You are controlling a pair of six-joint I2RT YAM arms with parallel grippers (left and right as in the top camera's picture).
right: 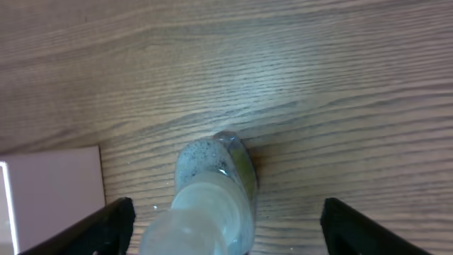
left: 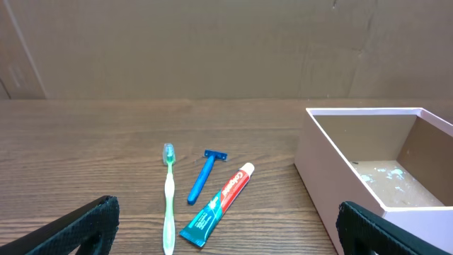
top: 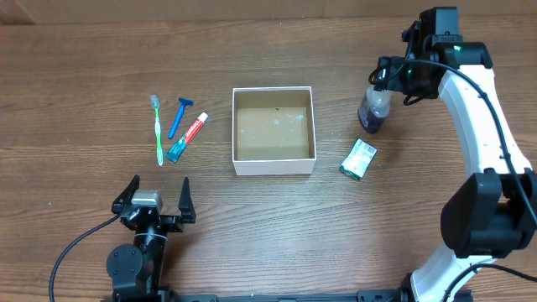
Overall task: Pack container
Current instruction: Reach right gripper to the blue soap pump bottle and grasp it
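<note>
since the right hand (right: 226, 212) hangs directly over the bottle (top: 373, 109), its dark fingers (right: 106, 228) spread wide on either side of the pale cap and gripping nothing, we judge the coming move to be a close on that bottle and a carry to the container (top: 273, 165). the bottle seems to stand upright, its long axis running up toward the hand, so the fingers would meet it across its round neck. the container lies well apart to that hand's left and a little back toward the arm's base. it is square and shallow, white card outside, tan inside with pale flecks on its floor.

the bottle is clear plastic with dark purple liquid low down. smooth and round, it could slip in a loose pinch. a small green-and-white packet (top: 358, 159) lies between the hand and the container.

the left hand (top: 159, 195) is likewise spread open, holding nothing. ahead of it lie a green toothbrush (top: 159, 130), a blue razor (top: 178, 117) and a toothpaste tube (top: 186, 137) on the grained wooden worktop (top: 84, 67).
</note>
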